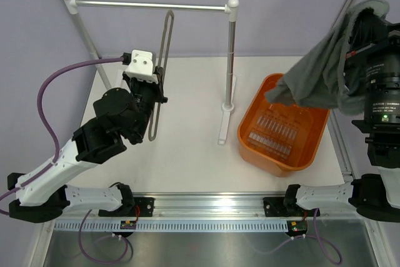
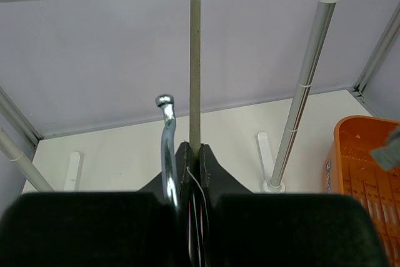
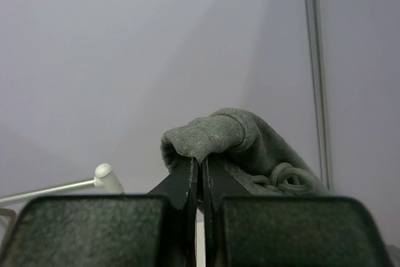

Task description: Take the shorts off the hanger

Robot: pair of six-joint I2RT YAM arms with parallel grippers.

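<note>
The shorts (image 1: 315, 76) are showing as soft matt grey cloth, the hanger (image 2: 195, 60) as dull grey metal wire, the basket (image 1: 249, 120) as glossy orange plastic.

The hanger (image 1: 165, 48) is held up near the rail (image 1: 125, 4) at left; at right, the shorts (image 1: 315, 79) hang above the basket (image 1: 261, 109), seemingly clear of it.

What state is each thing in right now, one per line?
hanger: bare, gripped.
shorts: off the hanger, dangling over the basket.
basket: upright, empty.
left gripper: shut on hanger.
right gripper: shut on shorts.
</note>
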